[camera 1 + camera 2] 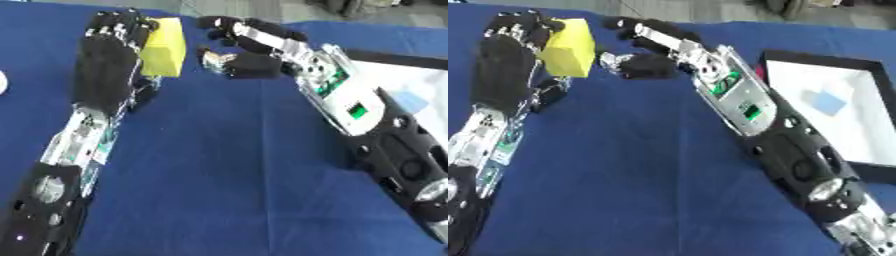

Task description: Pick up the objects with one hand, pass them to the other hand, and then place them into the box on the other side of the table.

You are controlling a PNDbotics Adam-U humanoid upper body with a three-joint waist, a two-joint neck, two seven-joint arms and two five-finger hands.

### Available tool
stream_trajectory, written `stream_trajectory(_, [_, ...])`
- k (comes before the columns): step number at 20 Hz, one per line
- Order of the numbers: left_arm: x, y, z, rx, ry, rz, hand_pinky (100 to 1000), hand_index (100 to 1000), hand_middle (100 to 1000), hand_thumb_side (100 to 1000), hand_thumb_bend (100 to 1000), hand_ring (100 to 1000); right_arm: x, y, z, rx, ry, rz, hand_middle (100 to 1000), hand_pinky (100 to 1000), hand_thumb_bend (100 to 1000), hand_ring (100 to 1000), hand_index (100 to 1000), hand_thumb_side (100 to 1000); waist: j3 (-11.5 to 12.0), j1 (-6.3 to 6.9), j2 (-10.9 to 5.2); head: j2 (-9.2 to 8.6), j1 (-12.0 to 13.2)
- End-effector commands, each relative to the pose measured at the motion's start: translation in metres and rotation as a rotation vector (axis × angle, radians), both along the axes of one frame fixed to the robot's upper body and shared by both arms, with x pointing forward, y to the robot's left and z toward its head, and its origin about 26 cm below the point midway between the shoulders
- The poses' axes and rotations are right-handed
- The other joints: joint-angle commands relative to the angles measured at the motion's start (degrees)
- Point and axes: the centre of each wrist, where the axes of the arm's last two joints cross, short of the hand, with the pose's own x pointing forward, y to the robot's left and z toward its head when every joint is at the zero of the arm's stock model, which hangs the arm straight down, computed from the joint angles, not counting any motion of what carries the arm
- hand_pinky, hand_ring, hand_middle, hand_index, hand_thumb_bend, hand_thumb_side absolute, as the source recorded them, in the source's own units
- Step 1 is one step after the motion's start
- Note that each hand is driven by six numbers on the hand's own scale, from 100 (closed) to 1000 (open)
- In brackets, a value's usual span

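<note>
— Where's the block?

— Up at the far end of the table (227, 165), over the blue cloth. The left hand (109, 60) has it: a yellow block (164, 46), held upright with the fingers curled over its top edge and the palm against its left face.

— And the right hand?

— The right hand (654, 52) is just beside the block, on its right. Its fingers are spread and only slightly bent, the thumb pointing toward the yellow face. It holds nothing. I can't tell whether a fingertip touches the block or stops just short of it.

— So both arms are stretched out?

— Yes, both reach away from the robot and meet near the middle of the far edge, the left arm coming up the left side, the right arm slanting in from the lower right.

— Any box?

— On the right there's a black-rimmed box (868, 65) with a white floor. A small light-blue piece (827, 102) lies inside it. The box sits well apart from the block, beyond the right forearm.
</note>
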Motion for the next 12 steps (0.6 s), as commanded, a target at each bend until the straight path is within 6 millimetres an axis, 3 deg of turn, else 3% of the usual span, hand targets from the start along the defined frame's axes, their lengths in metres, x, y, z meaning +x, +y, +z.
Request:
stream_trajectory(1, [-0.0014,-0.003,0.0095,-0.008,-0.044,-0.026,683,549,541,100,100,576,-0.0031,-0.008,0.0143,0.007,-0.016,0.024,1000,1000,100,1000,1000,676,0.0,0.28,-1.67,-0.06,-0.1])
stream_trajectory(12, [-0.0032,-0.0089,0.0102,-0.005,-0.074,-0.086,655,543,528,100,100,562,0.0033,-0.0095,0.0157,0.023,-0.008,0.044,1000,1000,100,1000,1000,673,0.3,0.25,-1.4,-0.11,-0.2])
